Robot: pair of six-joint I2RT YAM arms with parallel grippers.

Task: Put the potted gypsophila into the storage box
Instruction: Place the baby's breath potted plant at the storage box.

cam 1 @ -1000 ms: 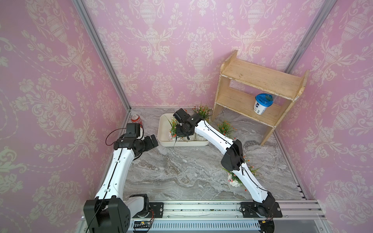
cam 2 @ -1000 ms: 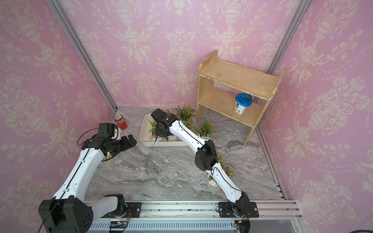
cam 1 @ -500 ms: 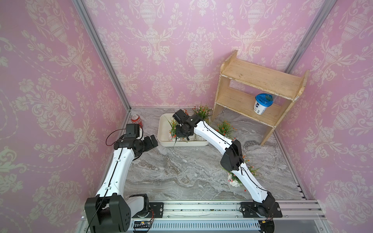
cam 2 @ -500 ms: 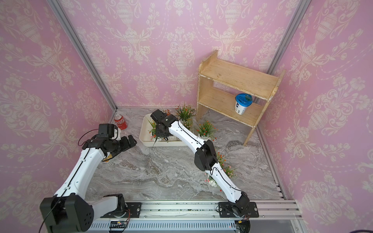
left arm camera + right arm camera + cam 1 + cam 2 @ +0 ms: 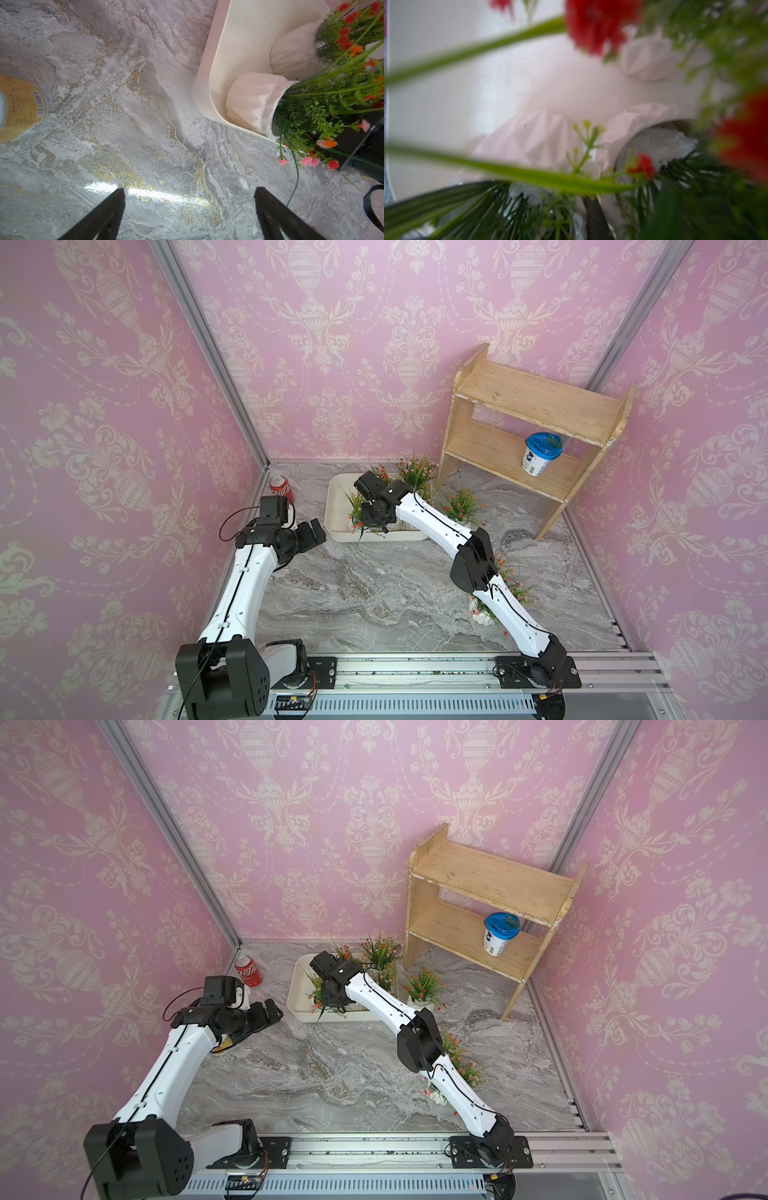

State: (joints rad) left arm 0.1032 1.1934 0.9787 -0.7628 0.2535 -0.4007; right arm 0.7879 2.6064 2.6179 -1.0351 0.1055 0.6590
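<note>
Red soda can (image 5: 281, 488) upright, back-left corner by wall. 2-tier wooden shelf (image 5: 536, 402) back right; white tub w/ blue lid (image 5: 540, 454) on lower tier. Grey marble tabletop (image 5: 374, 593). Yellow-label container (image 5: 20, 108) w/ barcode in left wrist view. Pink damask wallpaper (image 5: 104, 406).

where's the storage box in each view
Top views: storage box at the far middle of the table, in both.
Left wrist: its rounded corner and wall, past bare marble.
Right wrist: its blurred white floor behind the sprigs.
Shared landmark: the potted gypsophila inside it.
</note>
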